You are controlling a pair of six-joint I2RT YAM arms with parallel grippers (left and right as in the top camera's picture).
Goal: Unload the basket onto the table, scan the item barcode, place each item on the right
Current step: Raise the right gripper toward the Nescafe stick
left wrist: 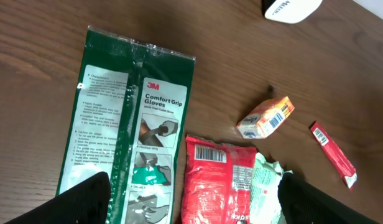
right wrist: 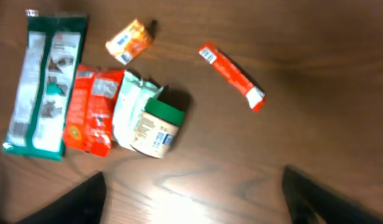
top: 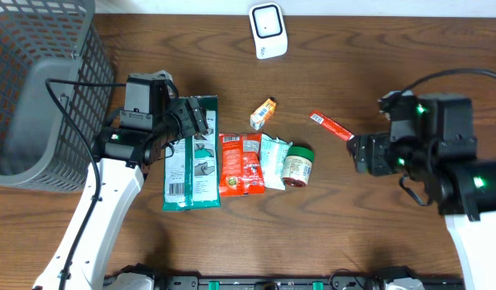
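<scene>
Several items lie in a row mid-table: a green 3M gloves pack [top: 191, 153] [left wrist: 129, 124], a red snack bag [top: 241, 164] [left wrist: 216, 180] with its barcode facing up, a white-green pack [top: 273, 159], a green-lidded jar [top: 298, 165] [right wrist: 157, 127], a small orange box [top: 264, 113] [left wrist: 266, 117] and a red stick [top: 331, 126] [right wrist: 232, 74]. A white scanner [top: 267, 30] stands at the back. My left gripper [top: 198, 121] [left wrist: 194, 205] hovers open over the gloves pack and red bag, holding nothing. My right gripper [top: 357, 153] [right wrist: 194, 199] is open over bare wood, right of the jar.
A grey mesh basket [top: 39, 89] fills the far left corner, right beside my left arm. Bare wooden table shows along the front edge and between the red stick and my right arm.
</scene>
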